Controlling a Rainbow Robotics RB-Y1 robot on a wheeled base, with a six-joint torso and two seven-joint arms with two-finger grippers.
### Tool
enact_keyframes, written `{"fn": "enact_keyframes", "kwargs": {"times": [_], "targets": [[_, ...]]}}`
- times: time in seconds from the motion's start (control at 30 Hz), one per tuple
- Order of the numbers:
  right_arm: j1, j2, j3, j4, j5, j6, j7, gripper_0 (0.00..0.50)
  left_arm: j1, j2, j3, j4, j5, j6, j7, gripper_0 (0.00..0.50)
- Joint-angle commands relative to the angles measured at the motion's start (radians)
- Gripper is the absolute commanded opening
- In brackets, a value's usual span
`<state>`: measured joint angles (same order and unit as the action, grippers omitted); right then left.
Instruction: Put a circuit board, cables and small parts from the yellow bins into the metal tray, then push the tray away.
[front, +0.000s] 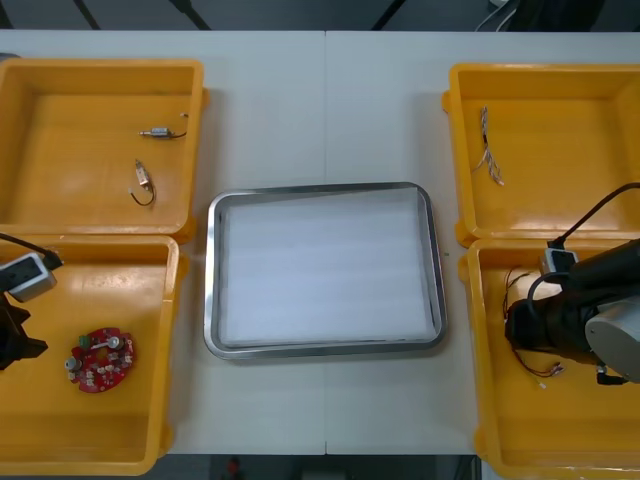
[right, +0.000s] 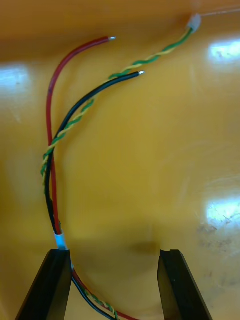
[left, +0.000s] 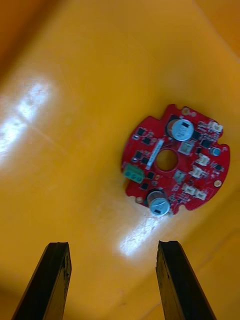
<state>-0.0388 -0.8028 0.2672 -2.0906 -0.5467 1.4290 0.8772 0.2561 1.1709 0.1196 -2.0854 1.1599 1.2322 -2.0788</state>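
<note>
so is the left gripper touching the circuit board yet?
Apart. The left wrist view shows the left gripper open, with bare yellow bin floor between its fingertips and the circuit board.

The light tabletop (front: 270, 110) carries five things. Two yellow bins stand at each side. The far left bin (front: 90, 200) and near left bin (front: 100, 430) sit almost rim to rim, and so do the far right bin (front: 570, 205) and near right bin (front: 520, 425). Between the pairs lies the metal tray (front: 212, 300), white inside and turned slightly askew. It is just beside the left bins and the right ones alike. A thin seam (front: 325, 120) runs along the tabletop's middle and seems to pass under the tray.
</note>
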Motion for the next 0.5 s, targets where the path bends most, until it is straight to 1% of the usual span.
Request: {"fn": "enact_keyframes", "kwargs": {"times": [0.03,0.23,0.5], "targets": [[0.019,0.017,0.03,-0.032,0.008,-0.009,0.032,0.5,0.02,0.007,-0.035,-0.002,-0.012,-0.02,-0.122,0.5],[0.017,0.022,0.029,-0.031,0.001,-0.012,0.034,0.5,0.02,0.007,-0.067,-0.002,-0.025,-0.03,-0.138,0.5],[0.019,0.025,0.013,-0.052,-0.009,-0.009,0.043,0.5,0.02,0.007,-0.124,-0.001,-0.052,-0.077,-0.152,0.5]]}}
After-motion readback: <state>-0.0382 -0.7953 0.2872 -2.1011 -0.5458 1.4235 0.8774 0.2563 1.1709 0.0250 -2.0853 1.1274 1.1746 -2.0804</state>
